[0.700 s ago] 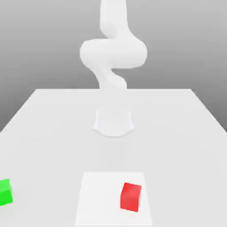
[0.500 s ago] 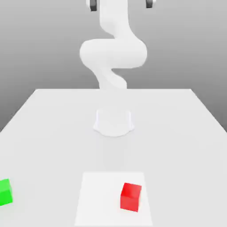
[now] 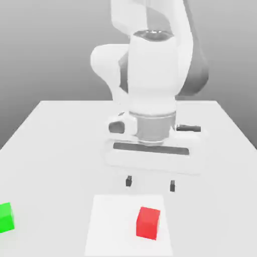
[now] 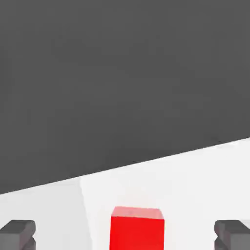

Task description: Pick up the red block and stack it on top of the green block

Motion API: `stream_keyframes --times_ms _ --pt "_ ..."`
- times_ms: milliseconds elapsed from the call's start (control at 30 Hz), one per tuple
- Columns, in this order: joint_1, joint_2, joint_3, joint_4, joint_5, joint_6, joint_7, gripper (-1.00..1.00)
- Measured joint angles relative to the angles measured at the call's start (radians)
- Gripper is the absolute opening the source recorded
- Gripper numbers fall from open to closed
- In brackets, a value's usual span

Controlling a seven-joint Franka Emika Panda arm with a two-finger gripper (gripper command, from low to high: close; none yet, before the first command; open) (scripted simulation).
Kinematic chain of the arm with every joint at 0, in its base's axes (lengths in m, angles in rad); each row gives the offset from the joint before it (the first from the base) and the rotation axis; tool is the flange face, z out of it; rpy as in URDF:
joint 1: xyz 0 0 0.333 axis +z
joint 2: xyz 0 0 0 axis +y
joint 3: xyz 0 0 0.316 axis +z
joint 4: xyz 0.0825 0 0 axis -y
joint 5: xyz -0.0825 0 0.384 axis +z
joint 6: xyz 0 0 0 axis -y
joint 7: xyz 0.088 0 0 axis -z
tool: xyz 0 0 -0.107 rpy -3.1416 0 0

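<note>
The arm has come down into view, its gripper point(image 3: 150, 184) wide open and empty above the red block point(image 3: 148, 223) on the white patch point(image 3: 113, 226); grasping and stacking on the green block point(image 3: 6, 218) remain.

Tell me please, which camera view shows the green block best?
The exterior view: the green block appears there, though cut by its left edge. In the hand view I cannot find any green surface.
</note>
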Motion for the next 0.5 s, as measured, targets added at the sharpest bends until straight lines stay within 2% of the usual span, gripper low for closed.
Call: stream_keyframes --times_ms 200,233,500 --pt "0.033 0.218 -0.04 0.007 -0.054 0.165 0.061 0.0" --pt "0.038 0.246 -0.047 0.011 -0.061 0.189 0.066 -1.0" --pt "0.034 0.226 -0.042 0.008 -0.058 0.173 0.064 -1.0"
